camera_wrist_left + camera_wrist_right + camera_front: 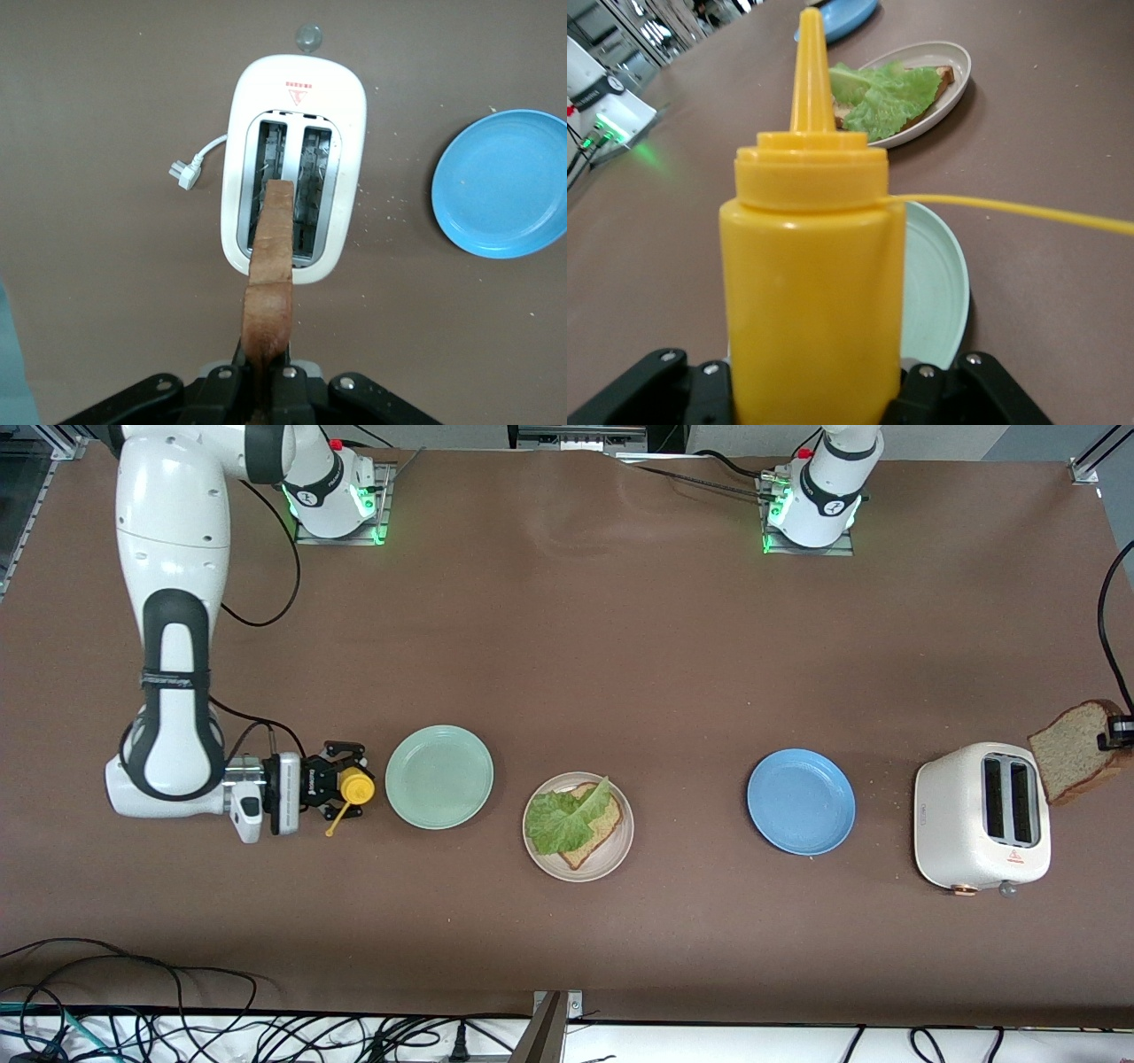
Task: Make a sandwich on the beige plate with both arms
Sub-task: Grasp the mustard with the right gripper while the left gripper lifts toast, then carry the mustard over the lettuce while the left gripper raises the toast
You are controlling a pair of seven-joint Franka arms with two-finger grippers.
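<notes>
The beige plate (567,872) sits mid-table with one slice of wholemeal bread (598,834) on it and a green lettuce leaf (563,821) on top. It also shows in the right wrist view (957,80) with the lettuce (886,97). My left gripper (1114,732) is shut on a second bread slice (1076,750) and holds it by the crust over the white toaster (982,817). In the left wrist view the slice (273,266) hangs over the toaster's (294,168) slots from the gripper (266,376). My right gripper (341,784) is shut on an upright yellow squeeze bottle (356,786) (811,292).
A mint-green plate (438,776) lies between the bottle and the beige plate. A blue plate (801,801) lies between the beige plate and the toaster. The toaster's white plug (189,173) lies loose on the table beside it. Cables hang along the table's near edge.
</notes>
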